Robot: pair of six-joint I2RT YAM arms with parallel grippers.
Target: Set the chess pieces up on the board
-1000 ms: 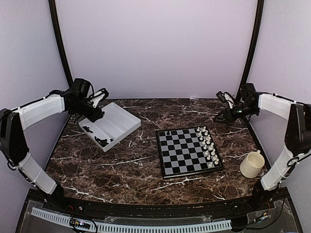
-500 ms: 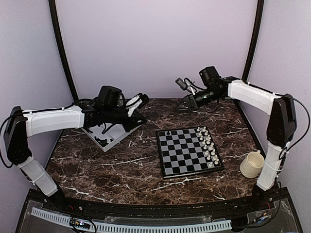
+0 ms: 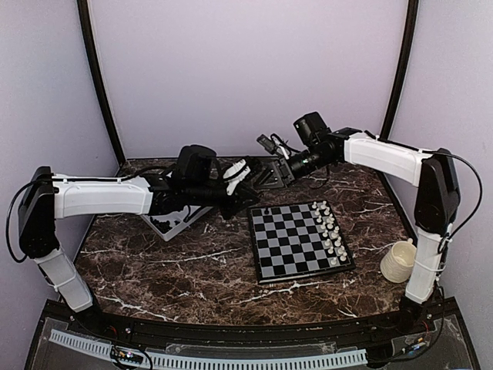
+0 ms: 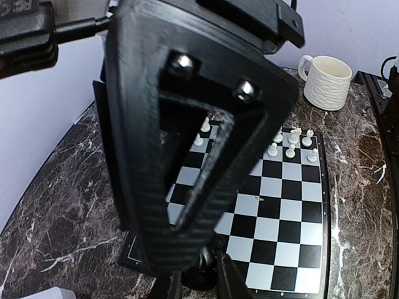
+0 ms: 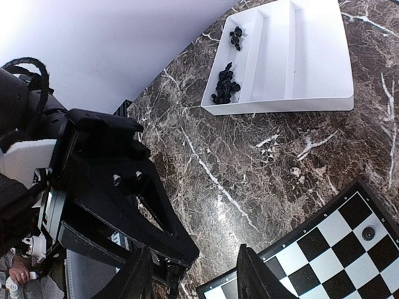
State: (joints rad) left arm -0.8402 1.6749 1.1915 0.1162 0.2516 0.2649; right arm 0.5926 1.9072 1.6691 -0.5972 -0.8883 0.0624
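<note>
In the left wrist view a black chess piece (image 4: 209, 273) sits pinched between my left gripper (image 4: 201, 288)'s fingertips, just over the board (image 4: 282, 215)'s far left corner. My left gripper (image 3: 245, 173) and right gripper (image 3: 267, 174) meet above the board (image 3: 300, 242)'s far left corner. The right gripper (image 5: 194, 281) is open, and the left gripper's tip (image 5: 169, 273) reaches between its fingers. One right finger (image 4: 187, 143) fills the left wrist view. A lone black piece (image 3: 267, 210) stands on the board. More black pieces (image 5: 224, 81) lie in the white tray (image 5: 299, 56).
White chessmen (image 3: 330, 230) line the board's right columns. A cream mug (image 3: 400, 260) stands at the right, near the right arm's base. The tray (image 3: 173, 223) lies left of the board, partly under the left arm. Purple walls close in the table.
Both arms have swung in from the table's sides to meet over the board's far left corner. The left gripper has come away from the tray.
</note>
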